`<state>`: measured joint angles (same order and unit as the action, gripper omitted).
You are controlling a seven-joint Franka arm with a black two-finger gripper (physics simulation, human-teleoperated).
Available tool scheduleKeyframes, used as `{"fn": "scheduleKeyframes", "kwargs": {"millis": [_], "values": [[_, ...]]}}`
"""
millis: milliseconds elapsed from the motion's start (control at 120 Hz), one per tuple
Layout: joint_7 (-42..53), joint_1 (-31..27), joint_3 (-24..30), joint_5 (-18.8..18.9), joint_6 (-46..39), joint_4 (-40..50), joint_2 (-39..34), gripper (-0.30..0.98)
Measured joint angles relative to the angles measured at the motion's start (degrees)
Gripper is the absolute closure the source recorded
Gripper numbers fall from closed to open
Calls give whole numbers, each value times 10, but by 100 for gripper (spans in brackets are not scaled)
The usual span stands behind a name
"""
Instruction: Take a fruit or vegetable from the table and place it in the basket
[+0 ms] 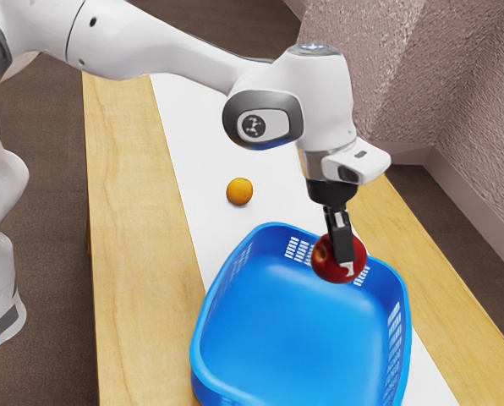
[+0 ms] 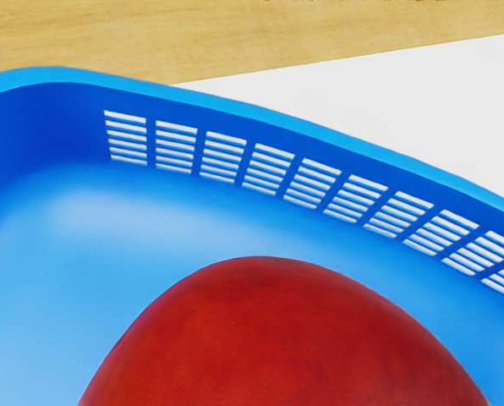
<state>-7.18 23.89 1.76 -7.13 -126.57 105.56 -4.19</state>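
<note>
Pincer [image 1: 338,254] closed on the red apple [image 2: 277,338], you hold it over the basket [image 1: 298,321]. Lower straight down, clear of the rim [image 2: 320,126], and release only when low, so it settles gently; leave the orange [image 1: 239,191], well apart from the pincer, on the counter [image 1: 138,254].

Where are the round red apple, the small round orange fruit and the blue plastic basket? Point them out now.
Round red apple [image 2: 277,338]: wrist view, middle of its visible skin.
Small round orange fruit [image 1: 239,191]: exterior view, middle of its skin.
Blue plastic basket [image 1: 294,330]: exterior view, its bare inner floor.
</note>
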Motion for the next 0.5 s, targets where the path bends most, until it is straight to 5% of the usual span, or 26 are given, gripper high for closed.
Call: {"fn": "scheduleKeyframes", "kwargs": {"millis": [225,500], "values": [[-10,-3,-1,-13,-3,2,0,22],[-10,-8,-4,-21,-4,1,-1,11]]}}
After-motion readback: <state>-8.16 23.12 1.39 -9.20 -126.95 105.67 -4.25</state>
